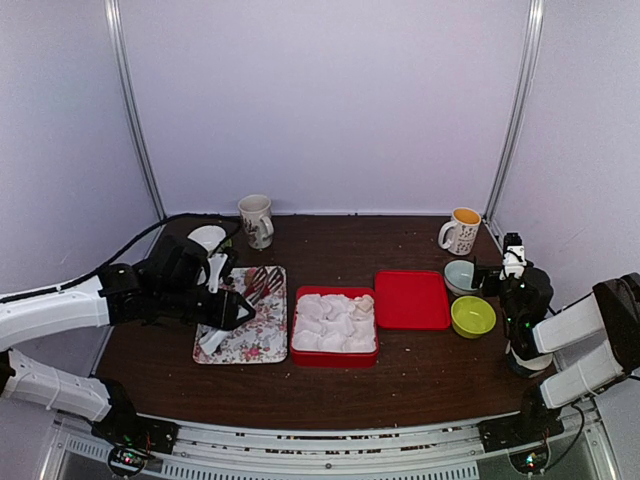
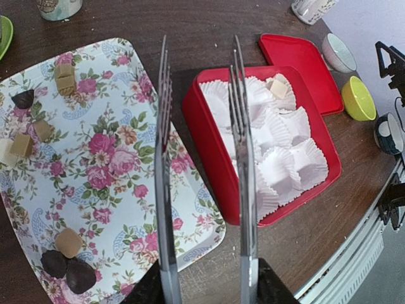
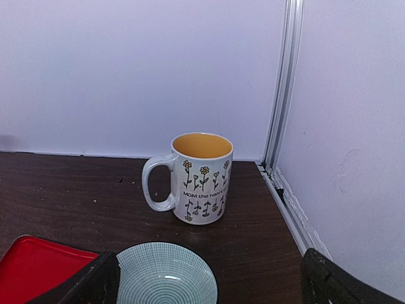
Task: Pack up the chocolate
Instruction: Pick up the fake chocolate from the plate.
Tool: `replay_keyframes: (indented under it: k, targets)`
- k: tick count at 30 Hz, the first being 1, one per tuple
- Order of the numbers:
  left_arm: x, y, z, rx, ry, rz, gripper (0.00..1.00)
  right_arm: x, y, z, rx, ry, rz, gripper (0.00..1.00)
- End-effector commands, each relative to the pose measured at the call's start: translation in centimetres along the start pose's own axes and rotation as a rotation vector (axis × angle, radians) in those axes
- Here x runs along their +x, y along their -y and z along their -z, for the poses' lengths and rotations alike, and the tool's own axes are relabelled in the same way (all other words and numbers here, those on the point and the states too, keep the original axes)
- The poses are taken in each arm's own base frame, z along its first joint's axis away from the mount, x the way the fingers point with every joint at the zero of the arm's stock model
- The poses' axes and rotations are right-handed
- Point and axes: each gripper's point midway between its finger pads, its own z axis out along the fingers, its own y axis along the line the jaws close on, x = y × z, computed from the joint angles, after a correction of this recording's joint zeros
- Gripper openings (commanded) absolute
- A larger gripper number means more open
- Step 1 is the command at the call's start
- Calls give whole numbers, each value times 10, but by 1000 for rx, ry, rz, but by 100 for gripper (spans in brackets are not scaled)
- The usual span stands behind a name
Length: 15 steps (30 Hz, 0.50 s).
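While most choc (image 2: pixel 68 242) lies on tray (image 2: pixel 107 209), red box (image 2: pixel 209 152) holds one.

Left wrist: tongs (image 2: pixel 163 190) handles cut off at bottom edge; tray (image 2: pixel 107 212) left side cropped, one chocolate (image 2: pixel 5 152) with it. Right wrist: bowl (image 3: pixel 166 273), lid (image 3: pixel 38 266) cut by bottom edge.

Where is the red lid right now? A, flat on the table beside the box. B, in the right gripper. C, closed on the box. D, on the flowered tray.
A: the lid lies flat just right of the open box, whose cups are uncovered.
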Motion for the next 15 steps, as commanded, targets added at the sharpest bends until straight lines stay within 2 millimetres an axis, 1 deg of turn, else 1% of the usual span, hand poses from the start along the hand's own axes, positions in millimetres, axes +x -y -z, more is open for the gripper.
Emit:
replay_keyframes:
  k: [1,5,8,10,12,15]
  targets:
    - [-5,1,9,19,62,-2,43,-11,1,-3,3,30,-8,100]
    - [7,-11,10,-35,15,5,42,-11,1,-3,3,30,-8,100]
    - [18,-30,14,-148,-49,21,37,-11,1,-3,2,31,-8,100]
    - [27,-40,17,-212,-108,19,38,-11,1,-3,2,31,-8,100]
    - [36,-46,21,-254,-177,14,38,-11,1,-3,3,30,-8,100]
    - [48,-48,27,-287,-274,10,40,-11,2,-3,4,32,-8,100]
